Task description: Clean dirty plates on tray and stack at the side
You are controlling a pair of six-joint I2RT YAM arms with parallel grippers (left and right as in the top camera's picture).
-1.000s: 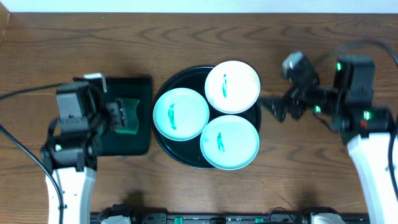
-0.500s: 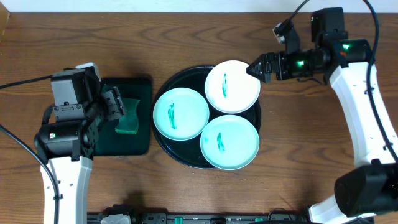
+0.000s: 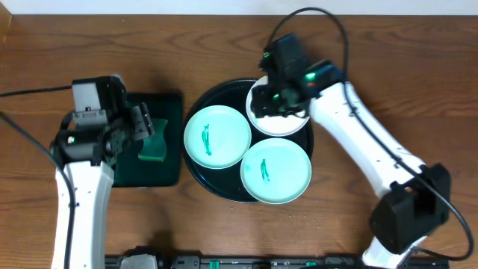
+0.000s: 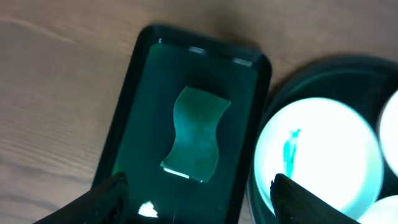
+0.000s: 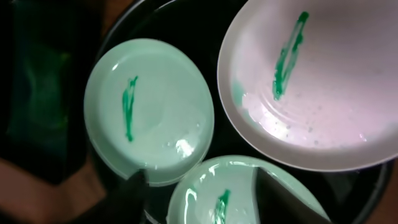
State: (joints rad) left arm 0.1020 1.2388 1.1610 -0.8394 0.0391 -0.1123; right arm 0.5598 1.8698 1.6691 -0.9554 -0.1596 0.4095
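Hovering above the round black tray [image 3: 196, 173], my right tool [image 5: 202, 198] has its fingers [image 5: 127, 196] spread apart and grips nothing. All three plates lie inside that tray, each with a teal smear at its centre: the 9 o'clock plate [image 3: 217, 137], the 5 o'clock plate [image 3: 275, 170] and the 1 o'clock plate [image 3: 282, 125], which my right arm partly covers in the overhead view. The 1 o'clock plate looks whiter than the two mint ones, and in the right wrist view its lower rim runs close beside the 5 o'clock plate. At 9 o'clock from the round tray, just beside it on the wood-grain desk [image 3: 426, 67], sits a dark rectangular tray [image 3: 168, 168] holding a green sponge [image 4: 196, 134]. My left tool [image 4: 199, 190] hangs over that sponge with its fingers wide apart. They do not touch the sponge.
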